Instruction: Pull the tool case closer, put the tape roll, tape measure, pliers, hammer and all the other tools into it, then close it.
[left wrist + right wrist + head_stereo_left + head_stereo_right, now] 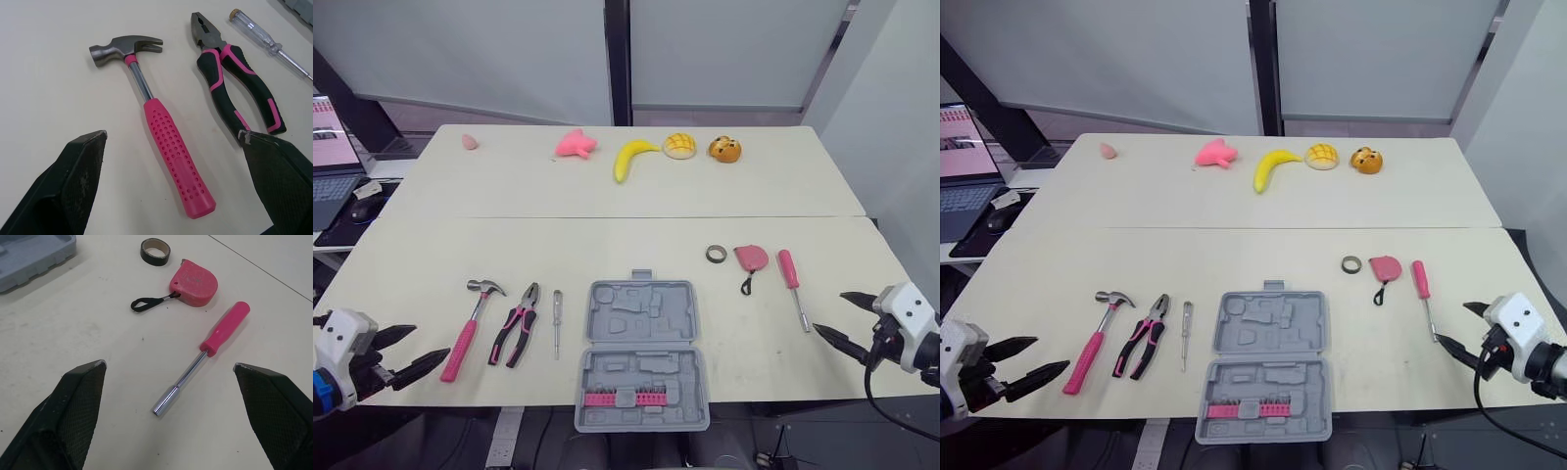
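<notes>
Table [607, 235], hammer [470, 328] just beside left pincer [431, 345]

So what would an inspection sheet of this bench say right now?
Surface: table, pale, seam across the middle.
Job's things: tool case open at near edge; hammer, pliers, tester screwdriver left of it; tape roll, tape measure, pink driver right of it.
Clutter: pink toy, banana, yellow bun, brown bun, small pink piece on the far side.
Grippers: left gripper and right gripper open, empty.
Cables: black cable by the right arm.
Surroundings: laptop and mouse on a side desk.
</notes>
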Controlling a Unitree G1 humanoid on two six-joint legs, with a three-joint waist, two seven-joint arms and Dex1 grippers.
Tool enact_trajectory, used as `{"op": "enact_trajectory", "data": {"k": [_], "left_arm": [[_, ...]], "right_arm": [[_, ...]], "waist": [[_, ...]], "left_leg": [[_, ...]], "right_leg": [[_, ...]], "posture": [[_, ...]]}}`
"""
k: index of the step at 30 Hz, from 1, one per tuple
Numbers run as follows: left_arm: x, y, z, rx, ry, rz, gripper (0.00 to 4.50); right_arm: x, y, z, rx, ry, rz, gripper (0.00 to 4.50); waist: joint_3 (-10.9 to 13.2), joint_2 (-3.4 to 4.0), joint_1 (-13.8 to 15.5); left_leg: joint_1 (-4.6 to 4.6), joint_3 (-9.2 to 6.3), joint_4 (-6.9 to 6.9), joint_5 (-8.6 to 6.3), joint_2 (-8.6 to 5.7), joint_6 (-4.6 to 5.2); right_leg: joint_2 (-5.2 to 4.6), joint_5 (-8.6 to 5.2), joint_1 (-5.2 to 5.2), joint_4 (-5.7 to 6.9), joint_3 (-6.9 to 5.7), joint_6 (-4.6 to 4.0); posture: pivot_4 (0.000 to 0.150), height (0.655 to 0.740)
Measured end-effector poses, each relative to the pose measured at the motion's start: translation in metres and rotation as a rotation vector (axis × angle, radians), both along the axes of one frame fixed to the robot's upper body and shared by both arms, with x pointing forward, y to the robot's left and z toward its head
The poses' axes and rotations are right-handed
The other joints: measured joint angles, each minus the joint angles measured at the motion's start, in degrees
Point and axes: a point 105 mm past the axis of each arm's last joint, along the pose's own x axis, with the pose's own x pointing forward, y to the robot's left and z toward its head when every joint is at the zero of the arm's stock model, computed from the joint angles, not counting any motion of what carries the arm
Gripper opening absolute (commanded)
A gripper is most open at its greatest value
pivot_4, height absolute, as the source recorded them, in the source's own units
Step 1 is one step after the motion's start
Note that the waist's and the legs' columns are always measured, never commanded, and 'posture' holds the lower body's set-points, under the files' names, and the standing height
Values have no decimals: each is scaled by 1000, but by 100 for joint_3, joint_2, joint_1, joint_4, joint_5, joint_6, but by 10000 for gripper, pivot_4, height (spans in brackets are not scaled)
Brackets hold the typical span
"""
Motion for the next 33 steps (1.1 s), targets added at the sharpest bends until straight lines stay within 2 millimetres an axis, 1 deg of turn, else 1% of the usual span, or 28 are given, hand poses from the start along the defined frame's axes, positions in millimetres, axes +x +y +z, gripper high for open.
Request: {"op": "enact_trajectory", "data": {"k": [3,6,9,13,16,17,18,21,25,29,33], "left_arm": [[0,-7,2,3,-11,-26,45000],[13,-27,18,-3,-77,-102,45000],[28,-54,35,-16,-143,-204,45000],[40,-91,48,-47,-180,-340,45000],[48,-118,56,-74,-192,-444,45000],[49,-126,60,-77,-202,-477,45000],[50,-133,63,-82,-207,-505,45000],[54,-150,66,-104,-196,-575,45000],[59,-178,74,-110,-201,-694,45000],[64,-195,86,-125,-236,-757,45000],[66,-205,90,-130,-241,-792,45000]], "right_arm": [[6,-2,2,-14,-21,-9,44365],[17,8,8,-9,-51,15,44365],[26,26,17,0,-73,59,44365],[35,53,30,19,-95,120,44365],[43,78,35,39,-104,157,38407],[45,85,36,42,-104,165,35074],[47,89,36,40,-101,166,31896],[58,101,37,25,-96,149,31896],[82,130,33,5,-94,120,31896],[102,151,26,-15,-42,96,31896],[117,170,18,-33,5,103,31896]], "waist": [[0,0,-1],[0,0,0],[1,1,8],[1,2,8],[2,2,3],[2,2,-2],[2,3,-1],[3,4,-3],[3,4,-16],[3,4,-15],[4,5,-19]], "left_leg": [[0,0,2,0,0,0],[1,0,4,0,0,0],[-1,-1,5,1,-1,0],[-4,-2,3,0,-1,0],[-6,-4,4,0,-1,0],[-5,-3,4,0,-1,0],[-6,-2,4,0,-1,0],[-6,-3,5,0,-1,0],[-7,-5,5,1,-1,0],[-16,-8,5,1,-2,0],[-21,-11,4,1,-2,1]], "right_leg": [[0,1,1,0,0,0],[0,3,2,3,0,2],[0,6,3,3,1,7],[1,6,0,2,0,7],[2,6,-1,1,0,7],[2,6,-1,1,2,7],[2,6,-1,1,1,7],[3,6,-4,2,0,7],[6,7,-4,3,0,6],[6,23,-10,2,-2,-21],[5,24,-14,1,-5,-23]], "posture": [[1500,7255],[1500,7255],[1500,7255],[1500,7255],[1500,7255],[1500,7255],[1500,7255],[1500,7255],[1500,7255],[1500,7255],[1500,7255]]}}
